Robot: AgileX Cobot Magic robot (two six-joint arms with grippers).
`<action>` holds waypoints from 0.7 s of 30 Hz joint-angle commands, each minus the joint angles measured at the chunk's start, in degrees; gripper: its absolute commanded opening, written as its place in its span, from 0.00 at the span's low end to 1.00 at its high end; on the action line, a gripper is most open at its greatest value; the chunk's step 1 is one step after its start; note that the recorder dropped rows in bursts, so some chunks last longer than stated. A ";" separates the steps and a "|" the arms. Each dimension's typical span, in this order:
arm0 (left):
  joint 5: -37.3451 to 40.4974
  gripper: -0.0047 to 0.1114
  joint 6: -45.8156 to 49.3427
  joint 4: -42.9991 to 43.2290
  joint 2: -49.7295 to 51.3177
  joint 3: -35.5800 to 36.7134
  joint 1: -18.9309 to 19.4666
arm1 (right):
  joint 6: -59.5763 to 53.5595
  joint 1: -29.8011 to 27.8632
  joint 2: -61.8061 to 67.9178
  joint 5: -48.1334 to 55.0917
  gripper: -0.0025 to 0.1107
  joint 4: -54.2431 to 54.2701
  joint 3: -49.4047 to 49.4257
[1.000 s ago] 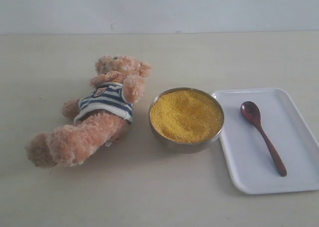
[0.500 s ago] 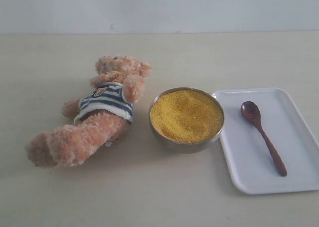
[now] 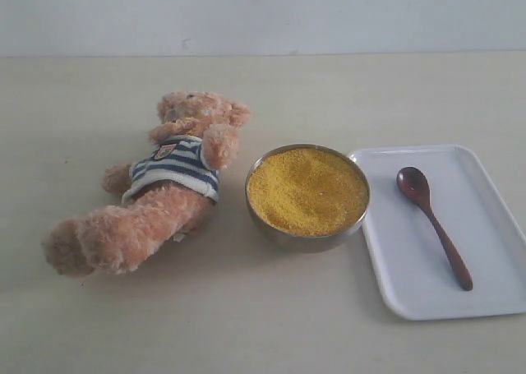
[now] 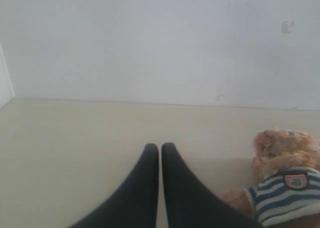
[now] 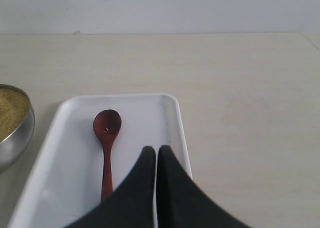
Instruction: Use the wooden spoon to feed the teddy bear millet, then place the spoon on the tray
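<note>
The teddy bear (image 3: 160, 189) lies on its back at the left, striped shirt up; its head and shirt also show in the left wrist view (image 4: 287, 180). The millet (image 3: 306, 189) fills a steel bowl in the middle. The wooden spoon (image 3: 433, 224) lies in the white tray (image 3: 493, 304) at the right, bowl end away from the front edge. Neither gripper shows in the exterior view. My left gripper (image 4: 160, 147) is shut and empty, clear of the bear. My right gripper (image 5: 156, 149) is shut and empty in front of the tray (image 5: 65, 153), short of the spoon (image 5: 106, 143).
The steel bowl (image 3: 306, 241) stands just left of the tray; its edge shows in the right wrist view (image 5: 17, 138). A pale wall (image 3: 263, 16) runs along the table's far edge. Bare tabletop (image 3: 205, 325) lies in front of the bear and bowl.
</note>
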 commanded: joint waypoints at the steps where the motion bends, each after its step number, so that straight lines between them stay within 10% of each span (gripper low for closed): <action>1: -2.62 0.07 -0.36 -1.01 -2.96 5.14 1.37 | -0.19 -0.35 -0.41 -0.53 0.02 0.01 0.00; 21: -1.05 0.07 -4.61 -0.61 -6.33 10.23 1.37 | -0.19 -0.35 -0.41 -0.53 0.02 0.01 0.00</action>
